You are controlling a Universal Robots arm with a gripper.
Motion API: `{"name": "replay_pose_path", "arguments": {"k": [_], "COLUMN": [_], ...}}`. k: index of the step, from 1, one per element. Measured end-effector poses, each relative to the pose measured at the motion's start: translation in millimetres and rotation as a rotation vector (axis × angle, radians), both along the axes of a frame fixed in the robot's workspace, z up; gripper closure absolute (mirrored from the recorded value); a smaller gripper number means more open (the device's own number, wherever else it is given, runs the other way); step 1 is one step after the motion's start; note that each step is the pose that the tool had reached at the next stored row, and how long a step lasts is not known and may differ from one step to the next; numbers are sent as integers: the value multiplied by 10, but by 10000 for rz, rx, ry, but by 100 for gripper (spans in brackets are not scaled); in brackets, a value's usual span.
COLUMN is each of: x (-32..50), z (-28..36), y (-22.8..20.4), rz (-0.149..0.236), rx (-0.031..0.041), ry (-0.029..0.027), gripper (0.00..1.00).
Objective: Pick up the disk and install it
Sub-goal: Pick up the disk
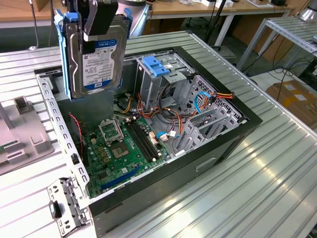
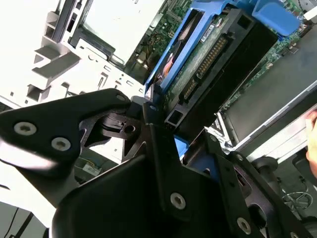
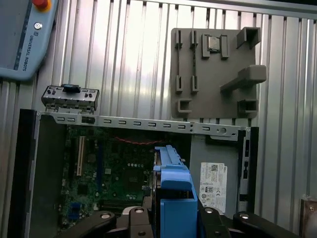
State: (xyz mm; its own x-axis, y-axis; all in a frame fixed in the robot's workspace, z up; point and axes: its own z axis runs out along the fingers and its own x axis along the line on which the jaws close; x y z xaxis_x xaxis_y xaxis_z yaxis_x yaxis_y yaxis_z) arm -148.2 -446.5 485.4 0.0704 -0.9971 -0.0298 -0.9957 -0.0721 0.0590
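Observation:
The disk (image 1: pixel 94 54) hangs upright above the open computer case (image 1: pixel 247 124), over its far corner at the exterior view's left. It is a silver drive with a white and blue label and blue plastic rails on its edges. My gripper (image 1: pixel 94 29) is shut on it from above, with a dark finger lying across the label face. In the second wrist view the disk (image 2: pixel 208 54) shows its green circuit board between blue rails, clamped by my gripper (image 2: pixel 158 124). In the first wrist view the disk's blue rail (image 3: pixel 173 193) sticks out between the black fingers (image 3: pixel 133 220).
Inside the case lie the motherboard (image 1: pixel 119 148), cable bundles and a metal drive cage topped by a light-blue latch (image 1: pixel 156 65). The stickered power supply (image 3: pixel 213 186) sits in the case. A grey fixture plate (image 3: pixel 213 74) and a teach pendant (image 3: pixel 25 34) rest on the ribbed table.

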Motion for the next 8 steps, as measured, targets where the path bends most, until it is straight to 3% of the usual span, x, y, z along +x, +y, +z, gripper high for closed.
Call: {"name": "replay_pose_path", "arguments": {"k": [8], "x": [81], "z": [-1], "y": [-64], "rz": [0], "rx": [0], "ry": [3], "gripper": [63]}}
